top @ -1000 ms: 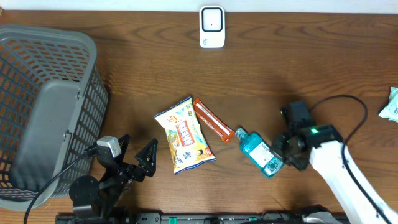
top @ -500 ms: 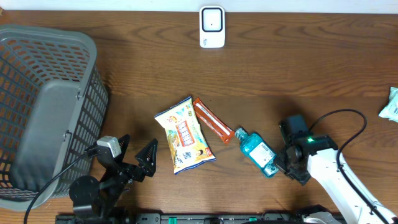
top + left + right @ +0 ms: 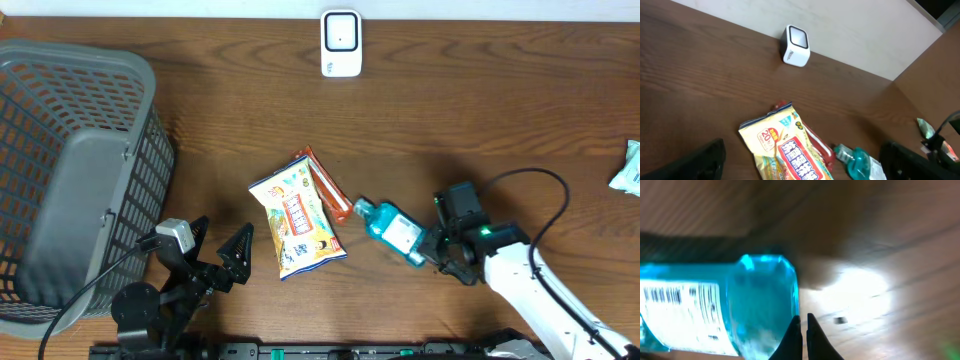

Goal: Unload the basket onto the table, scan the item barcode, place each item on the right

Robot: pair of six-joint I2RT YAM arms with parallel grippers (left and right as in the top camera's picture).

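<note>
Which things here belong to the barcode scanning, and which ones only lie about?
For the job: blue bottle with its barcode label, white scanner.
Lying about: snack bag, orange packet, grey basket, green packet at the table edge.

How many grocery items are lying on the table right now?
4: yellow snack bag at centre, orange-red bar wrapper against it, teal plastic bottle right of those, pale green packet at the right edge.
</note>
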